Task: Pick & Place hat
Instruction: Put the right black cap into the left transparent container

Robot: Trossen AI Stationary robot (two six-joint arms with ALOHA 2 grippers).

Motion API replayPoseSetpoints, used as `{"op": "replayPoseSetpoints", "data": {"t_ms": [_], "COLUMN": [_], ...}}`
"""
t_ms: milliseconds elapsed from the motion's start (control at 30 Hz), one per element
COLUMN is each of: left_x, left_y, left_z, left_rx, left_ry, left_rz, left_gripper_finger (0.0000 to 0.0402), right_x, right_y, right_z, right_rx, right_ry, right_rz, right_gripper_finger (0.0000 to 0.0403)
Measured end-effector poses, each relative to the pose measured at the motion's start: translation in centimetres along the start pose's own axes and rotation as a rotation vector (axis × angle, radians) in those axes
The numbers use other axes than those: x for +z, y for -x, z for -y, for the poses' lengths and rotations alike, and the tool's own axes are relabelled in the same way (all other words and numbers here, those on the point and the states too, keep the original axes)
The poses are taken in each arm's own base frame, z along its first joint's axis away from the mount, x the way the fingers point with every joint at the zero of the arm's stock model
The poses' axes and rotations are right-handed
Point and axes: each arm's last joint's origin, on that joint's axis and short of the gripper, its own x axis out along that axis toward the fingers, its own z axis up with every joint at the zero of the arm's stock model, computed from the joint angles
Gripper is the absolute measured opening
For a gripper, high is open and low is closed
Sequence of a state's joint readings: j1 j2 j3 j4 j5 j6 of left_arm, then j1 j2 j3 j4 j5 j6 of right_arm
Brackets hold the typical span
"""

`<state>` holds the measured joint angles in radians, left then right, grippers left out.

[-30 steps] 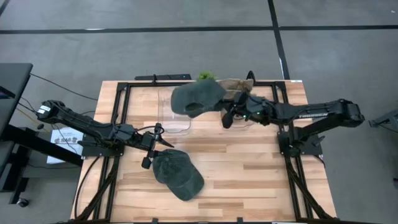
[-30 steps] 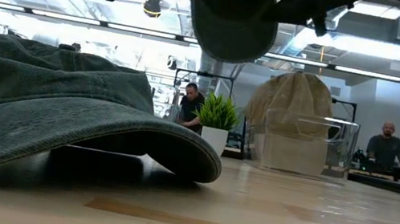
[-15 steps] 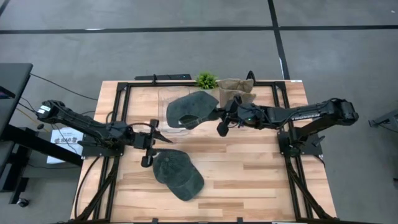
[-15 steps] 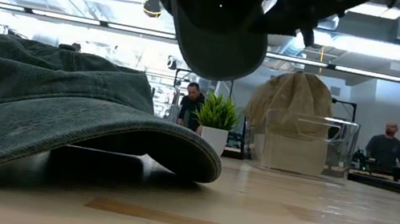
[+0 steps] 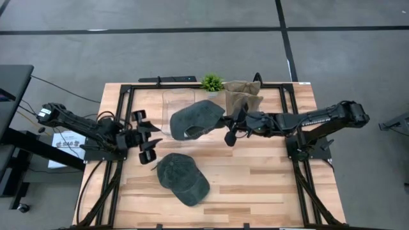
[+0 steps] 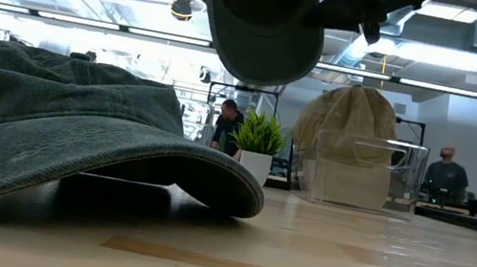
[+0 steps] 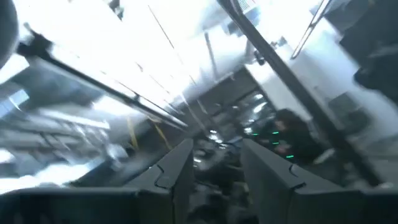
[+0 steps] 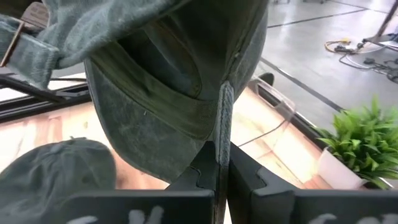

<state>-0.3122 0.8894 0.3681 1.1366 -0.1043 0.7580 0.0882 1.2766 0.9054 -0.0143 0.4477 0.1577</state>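
The right gripper reaches toward the middle of the surface, its jaws pinched tight on the rim of a dark green cap. The left gripper is tilted upward, its jaws parted.

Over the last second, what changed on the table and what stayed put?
The right gripper, jaws shut on the hanging hat, carried it a little way toward the middle, over the clear bin. The left gripper pulled back from the hat on the table and swung upward. That hat, the plant and the tan hats stayed put.
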Motion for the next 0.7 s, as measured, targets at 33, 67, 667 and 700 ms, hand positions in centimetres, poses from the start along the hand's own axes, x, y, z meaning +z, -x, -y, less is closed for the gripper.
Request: {"op": "replayPoseSetpoints", "data": {"t_ms": [33,67,667,700], "left_x": [0.2,0.4,1.1,0.6], "left_y": [-0.2,-0.4,-10.0,-10.2], "left_z": [-0.1,-0.3,-1.3,-1.0], "left_rx": [0.006,0.016,0.204,0.193], "left_ry": [-0.039,-0.073,-0.461,-0.463], "left_rz": [0.006,0.011,-0.140,-0.156], "left_gripper_finger": [0.0133,0.0133,0.0133,0.0133], "right_x": [0.0,0.0,0.0,0.0], "right_y": [0.1,0.1,0.7,0.7], "right_z": [-0.2,-0.3,-1.5,-1.5], "right_rx": [0.006,0.012,0.059,0.059], "right_ry": [0.002,0.004,0.006,0.007], "right_rz": [0.000,0.000,0.021,0.021], "right_gripper_finger": [0.0000,0.0000,0.0000,0.0000]}}
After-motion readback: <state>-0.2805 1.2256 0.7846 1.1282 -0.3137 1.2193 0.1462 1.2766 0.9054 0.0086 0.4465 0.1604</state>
